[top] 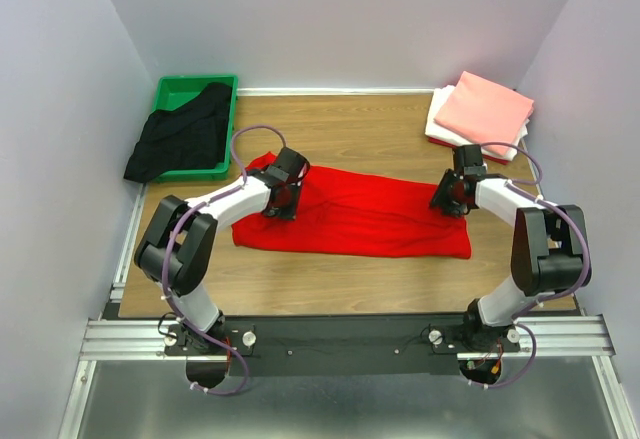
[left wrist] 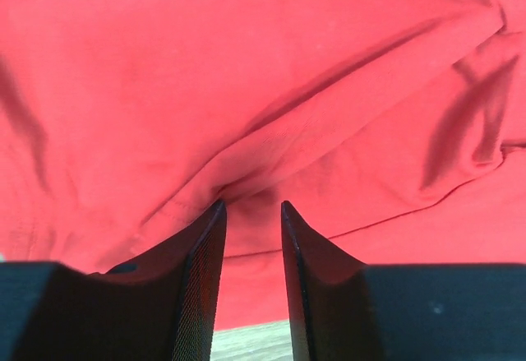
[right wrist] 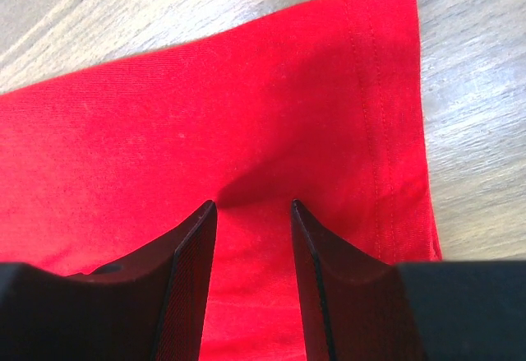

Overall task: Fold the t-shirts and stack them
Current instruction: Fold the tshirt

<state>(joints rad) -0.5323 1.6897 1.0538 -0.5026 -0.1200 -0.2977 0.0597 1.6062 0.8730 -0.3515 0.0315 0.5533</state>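
Left gripper (top: pixel 280 199) and right gripper (top: pixel 450 199) point down from arms bent inward, jaws apart, tips pressed onto opposite ends of the red shirt (top: pixel 370 214). It lies stretched across the middle of the table (top: pixel 350 129), wrinkled at its left end, smooth at the right hem.

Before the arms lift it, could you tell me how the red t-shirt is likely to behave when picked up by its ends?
The red t-shirt looks floppy: it lies flat with soft creases, so its middle would probably sag between the held ends. It seems thin and light, likely bunching rather than sliding when pushed on the table.
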